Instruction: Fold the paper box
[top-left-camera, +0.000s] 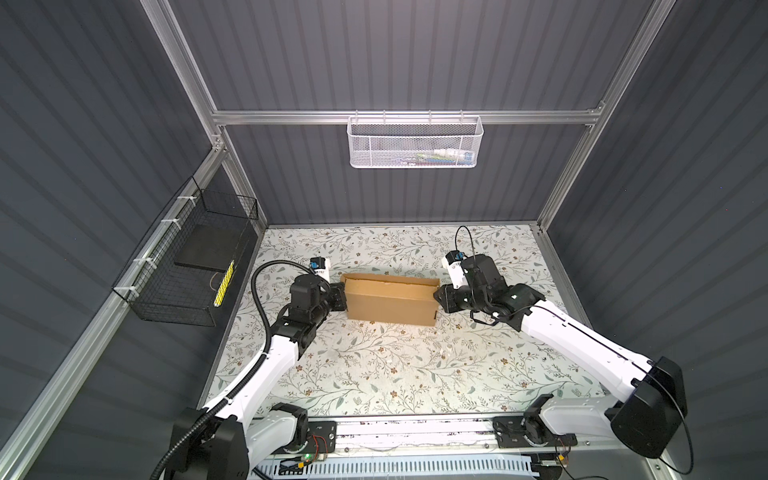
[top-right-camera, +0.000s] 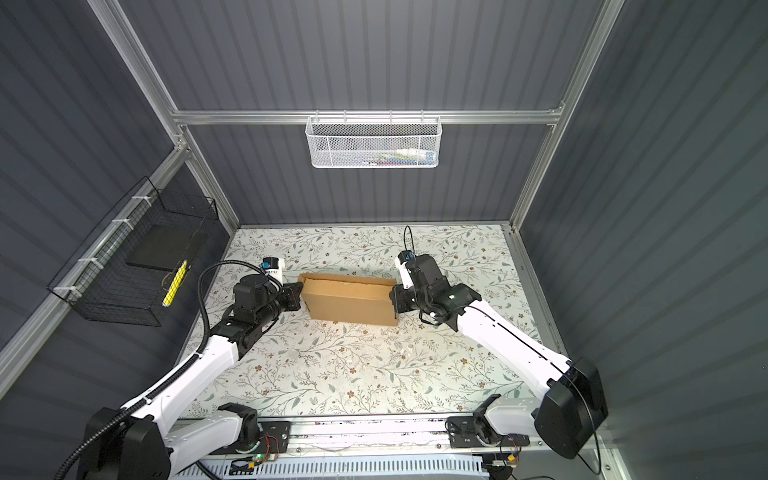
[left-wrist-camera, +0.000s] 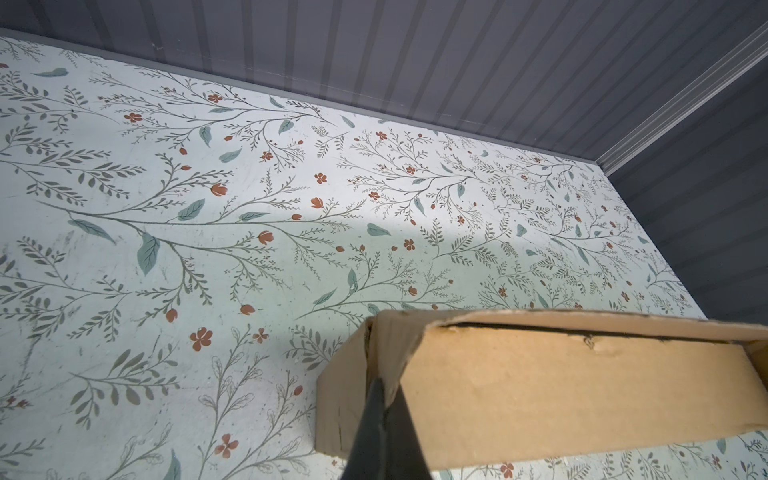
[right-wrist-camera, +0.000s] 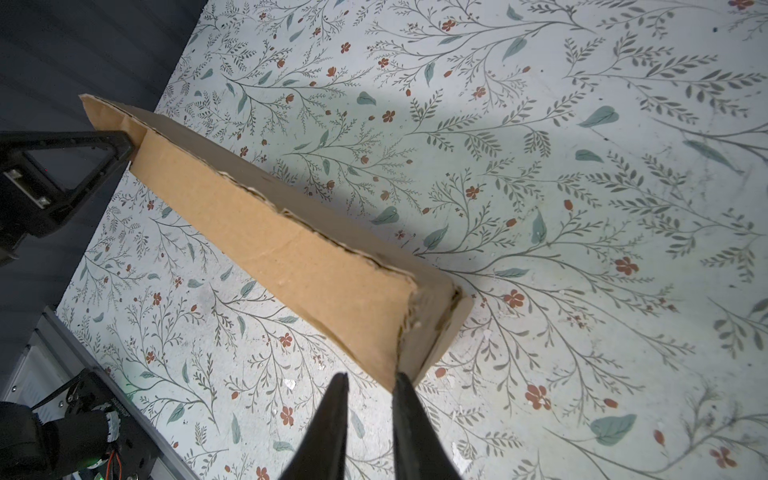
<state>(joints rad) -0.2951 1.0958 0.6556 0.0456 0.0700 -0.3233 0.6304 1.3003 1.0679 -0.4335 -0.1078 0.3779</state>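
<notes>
Paper box is held up above mid-table, by one end. Left gripper is pinched closed on the cardboard at one end. Right gripper is narrowly parted and empty at the opposite corner, likely steadying the box.

Paper box between left pincer and right pincer, perhaps touching both

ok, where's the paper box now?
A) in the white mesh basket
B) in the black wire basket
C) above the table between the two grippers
C: the paper box is held above the floral table, with the left gripper at one end and the right gripper at the other.
</notes>
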